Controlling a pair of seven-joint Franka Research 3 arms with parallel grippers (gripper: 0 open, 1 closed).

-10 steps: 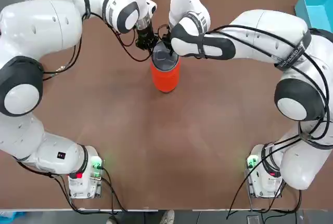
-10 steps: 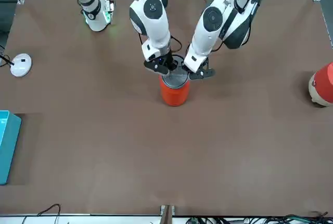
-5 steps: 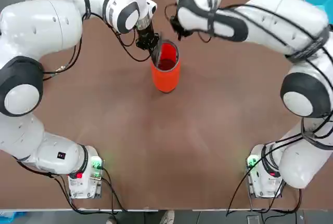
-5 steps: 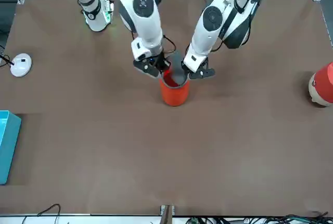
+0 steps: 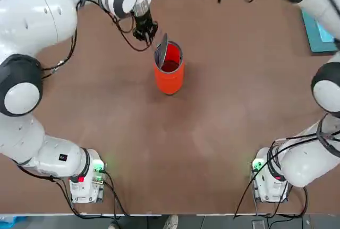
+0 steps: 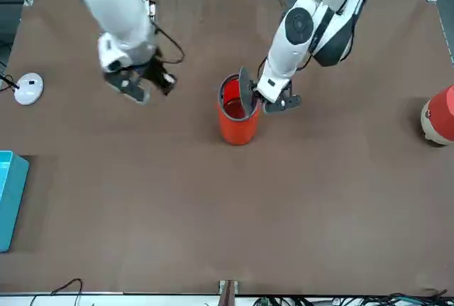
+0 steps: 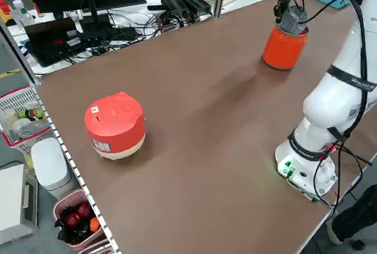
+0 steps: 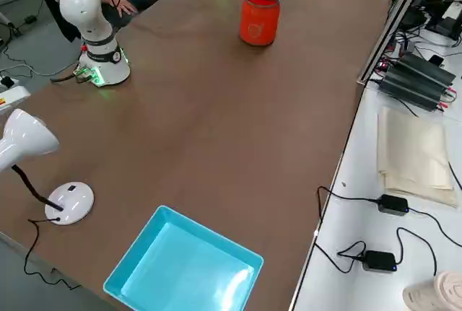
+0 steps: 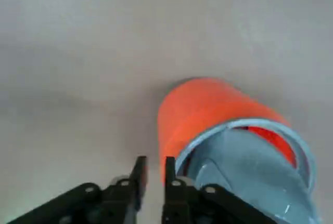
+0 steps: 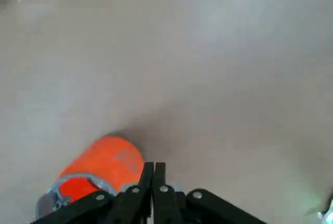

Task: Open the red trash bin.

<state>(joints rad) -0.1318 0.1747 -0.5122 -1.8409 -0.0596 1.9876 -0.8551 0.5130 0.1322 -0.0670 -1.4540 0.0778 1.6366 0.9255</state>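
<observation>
The red bin [image 5: 169,73] stood mid-table, its grey lid [image 5: 161,51] tipped on edge so the inside showed. My left gripper [image 5: 144,33] hung just beside the rim, fingers slightly apart and empty. My right gripper [image 6: 139,87] was well clear, fingers together.

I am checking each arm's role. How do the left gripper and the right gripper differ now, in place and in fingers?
The left gripper hangs close beside the red trash bin, next to its tilted lid; the right gripper is well away from the bin. The left gripper's fingers stand slightly apart; the right gripper's fingers are shut together. Both hold nothing.
</observation>
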